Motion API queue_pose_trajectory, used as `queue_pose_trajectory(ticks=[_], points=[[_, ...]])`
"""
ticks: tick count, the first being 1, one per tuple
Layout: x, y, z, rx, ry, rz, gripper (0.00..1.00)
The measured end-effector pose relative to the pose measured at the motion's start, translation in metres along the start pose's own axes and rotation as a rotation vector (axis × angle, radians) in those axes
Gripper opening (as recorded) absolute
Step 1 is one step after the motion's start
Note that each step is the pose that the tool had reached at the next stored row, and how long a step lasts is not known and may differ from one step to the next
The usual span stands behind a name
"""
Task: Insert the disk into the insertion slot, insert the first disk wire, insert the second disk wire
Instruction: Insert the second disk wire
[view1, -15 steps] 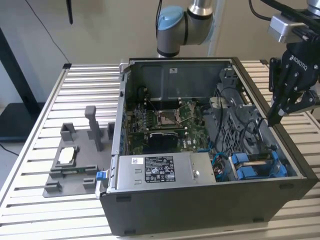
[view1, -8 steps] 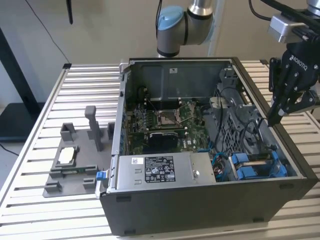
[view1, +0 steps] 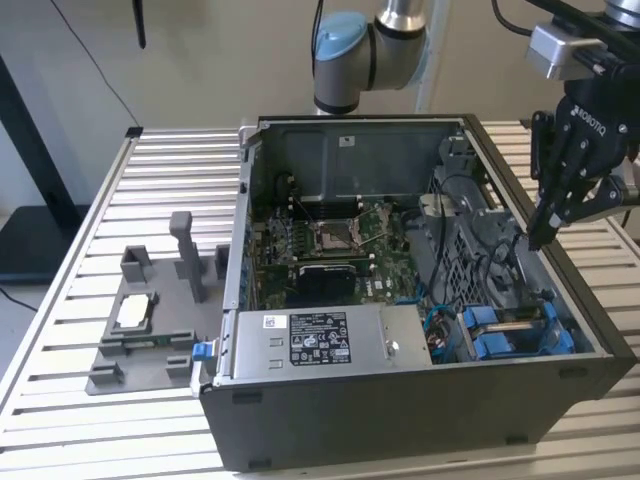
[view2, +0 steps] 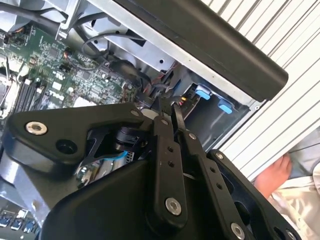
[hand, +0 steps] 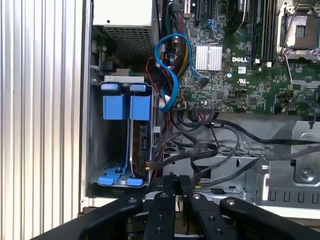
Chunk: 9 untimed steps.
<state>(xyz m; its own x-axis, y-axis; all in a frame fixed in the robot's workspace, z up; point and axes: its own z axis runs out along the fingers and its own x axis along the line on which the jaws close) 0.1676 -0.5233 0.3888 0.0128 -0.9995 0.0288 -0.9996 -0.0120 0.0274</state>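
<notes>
The disk (hand: 141, 145) already stands edge-on in the slot (hand: 97, 150), low on the exterior view's right, clipped in its blue frame. The gripper (view1: 540, 232) hangs just above the case's (view1: 400, 420) rim, high on that view's right, with its fingers pinched shut and nothing I can make out between them. Loose black wires (hand: 200, 150) crowd just beside the bay, so a finger could snag one or knock the rim.

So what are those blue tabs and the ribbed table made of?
The blue tabs look like moulded plastic: even bright colour, dull sheen, rounded edges. The table seems bare metal, perhaps aluminium: pale silvery slats, matte gleam.
</notes>
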Motion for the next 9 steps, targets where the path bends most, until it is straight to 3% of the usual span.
queue_pose_trajectory(ticks=[9], points=[[-0.0042,0.0162,-0.0007,0.0024,0.0002,0.000,0.16]])
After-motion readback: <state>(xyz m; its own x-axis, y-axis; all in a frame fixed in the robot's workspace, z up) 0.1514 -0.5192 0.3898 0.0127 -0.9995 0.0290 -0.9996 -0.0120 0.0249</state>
